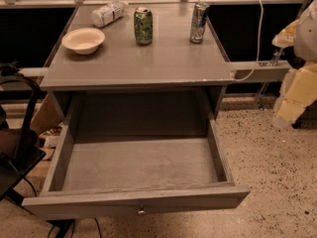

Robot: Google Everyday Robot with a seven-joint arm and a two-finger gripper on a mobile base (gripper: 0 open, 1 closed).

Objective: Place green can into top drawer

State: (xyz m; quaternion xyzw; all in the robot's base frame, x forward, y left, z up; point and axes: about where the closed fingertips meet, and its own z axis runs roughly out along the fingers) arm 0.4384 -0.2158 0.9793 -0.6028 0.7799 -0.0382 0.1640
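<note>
The green can (pixel 143 26) stands upright on the grey cabinet top, at the back near the middle. The top drawer (pixel 198 196) is pulled fully open below it; its grey wooden inside is bare, and its small round knob (pixel 141 212) faces the front. My gripper (pixel 297 95) is a pale blurred shape at the right edge of the view. It hangs beside the cabinet, well to the right of the can and above the floor, and touches neither can nor drawer.
A white bowl (pixel 82 39) sits at the top's left. A clear plastic bottle (pixel 107 13) lies at the back left. A slim silver-blue can (pixel 199 22) stands at the back right. A black chair (pixel 20 133) is at the drawer's left. A white cable (pixel 257 33) hangs at the right.
</note>
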